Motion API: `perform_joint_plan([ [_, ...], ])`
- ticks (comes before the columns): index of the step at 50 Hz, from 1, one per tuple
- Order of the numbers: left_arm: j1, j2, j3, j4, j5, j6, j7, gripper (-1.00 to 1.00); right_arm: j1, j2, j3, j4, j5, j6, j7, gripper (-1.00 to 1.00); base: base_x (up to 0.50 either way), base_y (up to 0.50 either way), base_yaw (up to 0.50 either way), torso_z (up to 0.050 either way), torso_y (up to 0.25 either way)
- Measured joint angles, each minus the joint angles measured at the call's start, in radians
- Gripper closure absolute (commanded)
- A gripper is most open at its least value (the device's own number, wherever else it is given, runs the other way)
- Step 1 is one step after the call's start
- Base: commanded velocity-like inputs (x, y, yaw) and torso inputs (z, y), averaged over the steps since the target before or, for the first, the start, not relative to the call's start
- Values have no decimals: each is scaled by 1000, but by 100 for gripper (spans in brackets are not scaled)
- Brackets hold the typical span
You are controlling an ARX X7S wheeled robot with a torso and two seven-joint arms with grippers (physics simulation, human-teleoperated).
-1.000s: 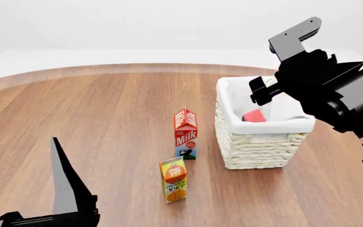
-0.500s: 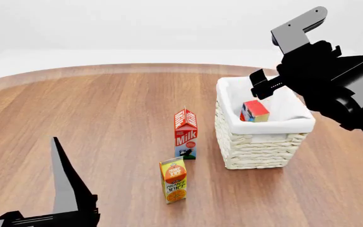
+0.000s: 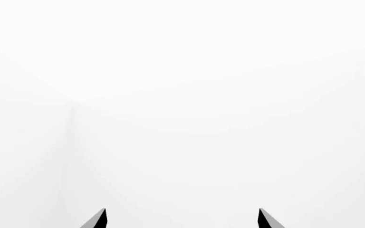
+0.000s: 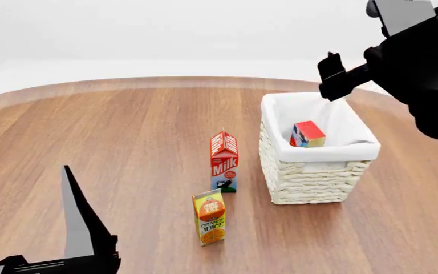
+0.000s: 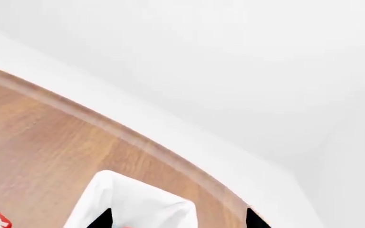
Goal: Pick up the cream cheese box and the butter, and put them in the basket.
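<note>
Butter [image 4: 308, 135] now released in basket [image 4: 318, 171]

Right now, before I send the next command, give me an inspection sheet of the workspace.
Surface: round wooden table, bare around the cartons.
Job's things: butter lies tilted inside the basket; cream cheese box nothing seen.
Clutter: milk carton and orange juice carton stand upright beside the basket.
Claws: left claw open on nothing, low by the table's near edge; right claw open, raised above the basket's far side.
Cables: nothing seen.
Surroundings: plain white walls.
</note>
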Motion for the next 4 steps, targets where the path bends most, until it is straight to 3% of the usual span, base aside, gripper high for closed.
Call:
perform_joint_plan([
  [4,-1,0,0,2,1,-3,0,-100,-15,44,40,-86,55,5,45,-100,0,0,0,0,0],
])
